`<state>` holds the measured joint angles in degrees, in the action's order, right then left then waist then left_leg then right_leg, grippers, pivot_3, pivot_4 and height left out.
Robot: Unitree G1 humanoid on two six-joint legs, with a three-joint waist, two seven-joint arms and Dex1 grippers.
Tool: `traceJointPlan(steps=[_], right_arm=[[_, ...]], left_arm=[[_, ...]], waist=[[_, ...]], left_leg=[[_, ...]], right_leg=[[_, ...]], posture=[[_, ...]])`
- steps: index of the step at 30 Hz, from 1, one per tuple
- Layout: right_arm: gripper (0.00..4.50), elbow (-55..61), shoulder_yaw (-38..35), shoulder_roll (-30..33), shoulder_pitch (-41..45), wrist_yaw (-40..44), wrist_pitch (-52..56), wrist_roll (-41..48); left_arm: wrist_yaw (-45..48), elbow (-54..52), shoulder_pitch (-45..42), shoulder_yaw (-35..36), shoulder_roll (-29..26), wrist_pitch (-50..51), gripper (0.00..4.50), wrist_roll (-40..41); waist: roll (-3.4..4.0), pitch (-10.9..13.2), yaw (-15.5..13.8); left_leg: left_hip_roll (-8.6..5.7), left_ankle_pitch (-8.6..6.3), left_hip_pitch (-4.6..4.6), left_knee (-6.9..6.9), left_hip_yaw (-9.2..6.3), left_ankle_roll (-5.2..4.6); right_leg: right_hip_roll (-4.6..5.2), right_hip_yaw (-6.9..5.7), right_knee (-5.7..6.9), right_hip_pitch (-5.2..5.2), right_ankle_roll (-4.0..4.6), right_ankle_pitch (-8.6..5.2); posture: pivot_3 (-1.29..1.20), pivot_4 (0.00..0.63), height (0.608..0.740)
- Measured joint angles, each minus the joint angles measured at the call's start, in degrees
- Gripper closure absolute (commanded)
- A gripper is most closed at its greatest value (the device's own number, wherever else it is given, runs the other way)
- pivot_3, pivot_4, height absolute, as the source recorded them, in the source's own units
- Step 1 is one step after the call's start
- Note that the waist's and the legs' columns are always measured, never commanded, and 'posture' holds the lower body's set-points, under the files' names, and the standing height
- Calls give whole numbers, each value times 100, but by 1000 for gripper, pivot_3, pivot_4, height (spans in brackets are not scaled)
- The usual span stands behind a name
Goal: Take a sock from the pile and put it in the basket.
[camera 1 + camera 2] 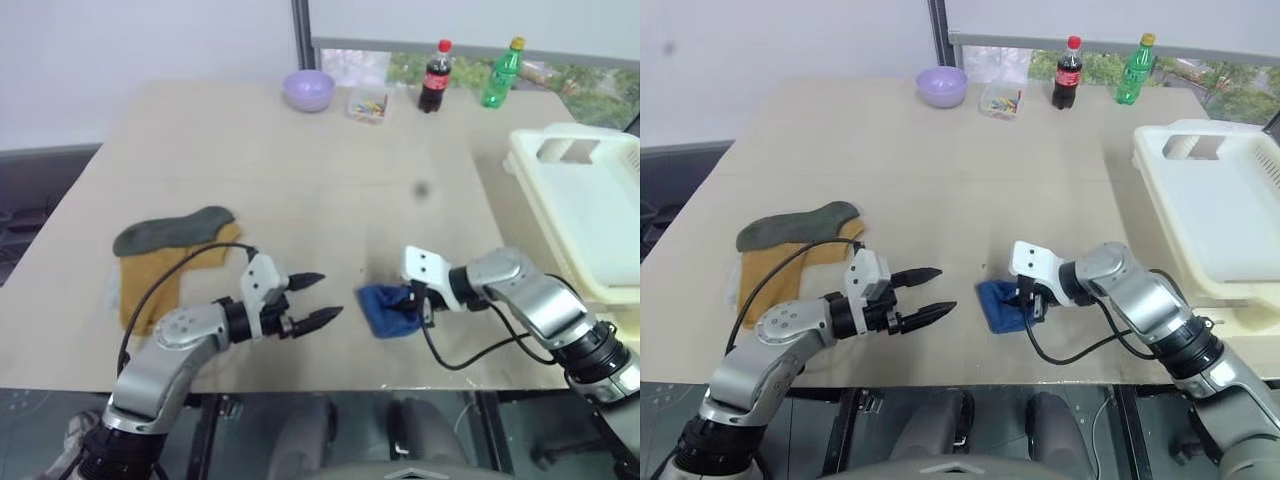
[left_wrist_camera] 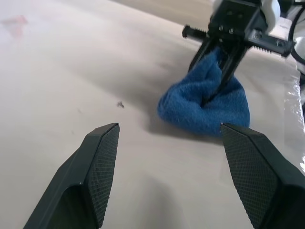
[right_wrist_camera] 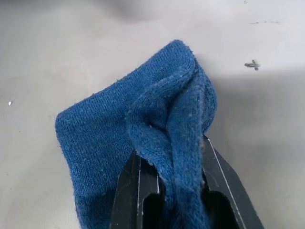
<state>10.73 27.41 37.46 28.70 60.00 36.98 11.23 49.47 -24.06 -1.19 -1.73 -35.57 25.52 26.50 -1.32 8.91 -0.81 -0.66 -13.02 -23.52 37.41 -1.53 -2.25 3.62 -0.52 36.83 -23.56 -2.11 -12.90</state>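
A blue sock lies bunched on the table near the front edge. My right gripper is shut on a raised fold of it, pointing down and to the left. The rest of the pile, a dark grey-green sock over a mustard one, lies flat at the left. Between the pile and the blue sock my left gripper stands open and holds nothing, aimed at the blue sock a short way off. The cream-white basket sits at the table's right edge, beyond my right arm.
Along the far edge of the table stand a lilac bowl, a small clear box of coloured bits, a cola bottle and a green bottle. The beige tabletop stretches between them and my arms.
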Motion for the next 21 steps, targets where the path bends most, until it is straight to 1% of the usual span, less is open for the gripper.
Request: traceJointPlan(steps=[1,3,5,6,7,9,10,11,14,16,18,20,21], right_arm=[[4477,0,-84,-38,-60,-18,35,45],[4477,-8,-526,-263,-269,-120,302,357],[4477,-9,-1127,-616,-473,-353,1010,955],[4477,-9,-1132,-619,-474,-355,1017,959],[4477,-6,-1602,-882,-494,-603,1518,1362],[4477,21,-2162,-1104,-448,-880,1908,1732],[4477,98,-2977,-1336,-319,-1340,2379,2180],[4477,156,-3587,-1444,-112,-1717,2641,2447],[4477,259,-4863,-1540,497,-2621,2986,2861],[4477,-12,-5731,-1498,1136,-3617,3004,2822],[4477,-336,-6289,-1297,1585,-4438,2806,2586],[4477,-764,-6619,-1167,1834,-5132,2492,2257],[4477,-887,-6677,-1136,1841,-5276,2408,2175]], left_arm=[[5,1,-13,-5,2,-2,911,0],[40,4,-84,-47,4,-4,911,-1],[91,5,-196,-114,18,-20,911,-1],[91,5,-197,-114,19,-20,911,-1],[109,7,-273,-132,34,-43,911,-3],[112,10,-386,-155,94,-55,911,-3],[104,24,-569,-191,211,-62,911,3],[81,57,-740,-236,331,-66,911,14],[19,121,-1074,-287,591,-71,911,71],[-32,190,-1436,-315,849,-72,911,130],[-66,239,-1649,-330,1020,-98,911,185],[-72,345,-1764,-353,1191,-121,911,200],[-74,378,-1789,-362,1231,-136,911,201]], waist=[[-1,-1,-1],[-1,-1,-1],[7,5,13],[11,9,15],[18,15,20],[33,24,9],[44,33,-9],[55,41,-25],[61,45,-22],[63,48,-18],[63,48,-6],[64,48,8],[64,48,11]], left_leg=[[0,0,0,0,0,0],[0,0,-6,0,-2,0],[0,0,-12,0,-1,0],[1,0,-14,0,-3,0],[2,0,-17,0,-1,0],[0,1,-19,0,-2,0],[-4,1,-22,1,-5,-1],[-13,1,-26,2,-9,-1],[-20,0,-28,1,-7,-4],[-23,0,-31,1,-7,-4],[-23,0,-28,-5,-4,-4],[-22,0,-25,-11,5,-5],[-21,-1,-25,-11,7,-5]], right_leg=[[0,0,0,0,0,0],[0,-1,0,1,0,0],[-1,2,1,-5,-1,2],[-1,1,1,-6,-5,5],[-2,3,3,-11,-10,8],[-2,2,3,-13,-13,11],[-1,0,3,-12,-15,12],[-7,-4,3,-13,-18,14],[-6,-4,3,-13,-22,15],[-6,-6,3,-14,-23,16],[-9,-5,3,-13,-23,15],[-15,0,3,-14,-23,15],[-17,2,3,-14,-23,15]], posture=[[0,150,740],[0,150,740],[0,150,740],[0,150,740],[0,150,740],[0,150,740],[0,150,740],[0,150,740],[0,150,740],[0,150,740],[0,150,740],[0,150,740],[0,150,740]])
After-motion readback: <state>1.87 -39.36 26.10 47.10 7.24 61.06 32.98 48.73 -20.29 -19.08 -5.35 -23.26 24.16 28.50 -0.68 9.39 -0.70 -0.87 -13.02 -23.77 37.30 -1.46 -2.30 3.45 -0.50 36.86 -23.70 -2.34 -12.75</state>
